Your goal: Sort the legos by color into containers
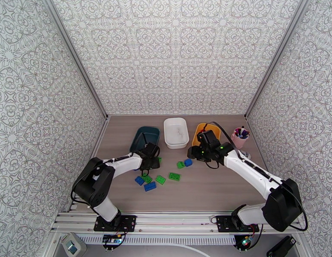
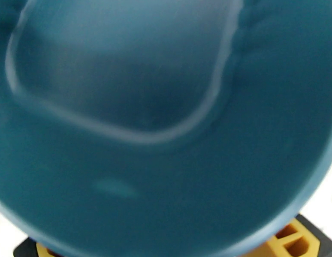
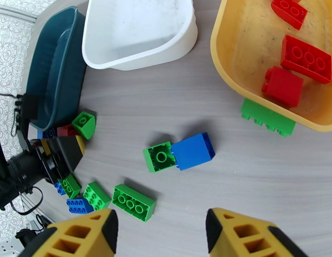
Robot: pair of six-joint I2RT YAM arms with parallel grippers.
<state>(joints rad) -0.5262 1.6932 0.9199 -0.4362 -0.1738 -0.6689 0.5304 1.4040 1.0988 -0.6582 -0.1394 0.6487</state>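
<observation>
Red legos lie in yellow tub, plain from right wrist.

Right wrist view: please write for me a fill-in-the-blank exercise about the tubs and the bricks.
The bricks inside the yellow tub are all ____.
The tub between the teal tub and the yellow tub is ____.
The blue brick in the middle of the table touches a ____ brick.
Missing words: red; white; green.
</observation>
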